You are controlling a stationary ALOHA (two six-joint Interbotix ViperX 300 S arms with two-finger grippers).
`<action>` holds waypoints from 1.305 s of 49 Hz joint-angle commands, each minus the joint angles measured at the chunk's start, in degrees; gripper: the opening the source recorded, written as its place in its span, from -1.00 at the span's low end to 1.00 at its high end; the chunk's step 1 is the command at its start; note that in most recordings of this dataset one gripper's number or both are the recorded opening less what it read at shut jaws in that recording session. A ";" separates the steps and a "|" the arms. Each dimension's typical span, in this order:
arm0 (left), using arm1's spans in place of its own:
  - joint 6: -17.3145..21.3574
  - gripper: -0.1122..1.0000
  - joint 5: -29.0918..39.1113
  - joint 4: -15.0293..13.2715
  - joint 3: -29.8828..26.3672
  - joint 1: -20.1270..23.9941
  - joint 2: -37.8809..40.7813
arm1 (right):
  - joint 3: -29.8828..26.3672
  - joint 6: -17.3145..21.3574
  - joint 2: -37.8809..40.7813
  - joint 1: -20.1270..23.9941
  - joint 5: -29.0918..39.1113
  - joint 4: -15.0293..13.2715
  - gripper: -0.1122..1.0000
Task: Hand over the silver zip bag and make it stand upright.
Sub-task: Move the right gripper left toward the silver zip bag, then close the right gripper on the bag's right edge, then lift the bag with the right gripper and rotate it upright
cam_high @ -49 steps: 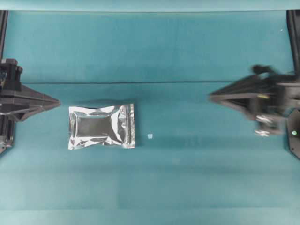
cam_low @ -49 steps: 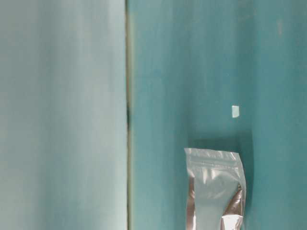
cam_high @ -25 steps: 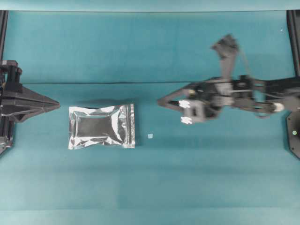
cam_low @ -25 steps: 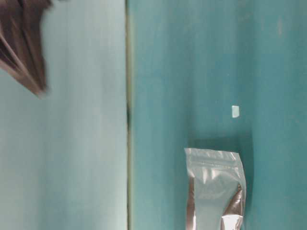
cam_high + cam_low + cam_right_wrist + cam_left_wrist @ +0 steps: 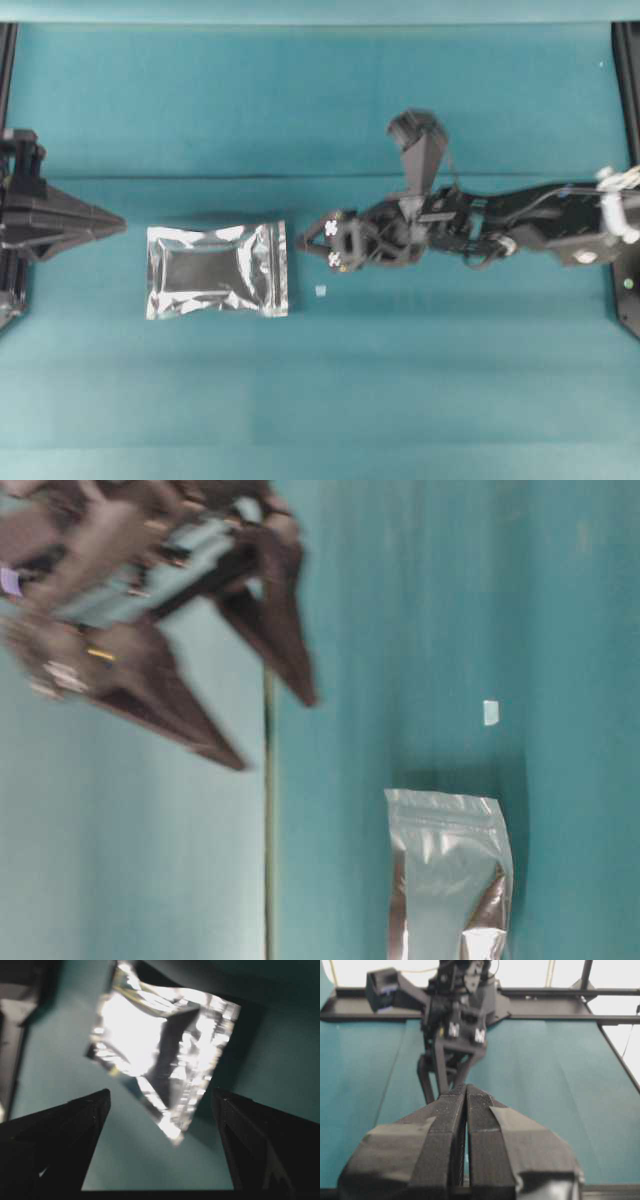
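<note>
Lying flat, crinkly silver zip bag (image 5: 217,271)

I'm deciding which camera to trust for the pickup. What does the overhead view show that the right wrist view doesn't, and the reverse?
Only the overhead view shows the whole silver zip bag lying flat, the small white scrap beside it, the shut left tool, and the right tool near the bag's edge, not touching. Only the right wrist view shows the open fingertips framing the bag close up. Both show the bag and teal table.
</note>
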 commanded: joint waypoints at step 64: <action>-0.79 -0.81 -0.26 0.18 -0.53 -0.09 1.14 | -13.97 7.29 18.54 1.14 -1.32 0.18 0.78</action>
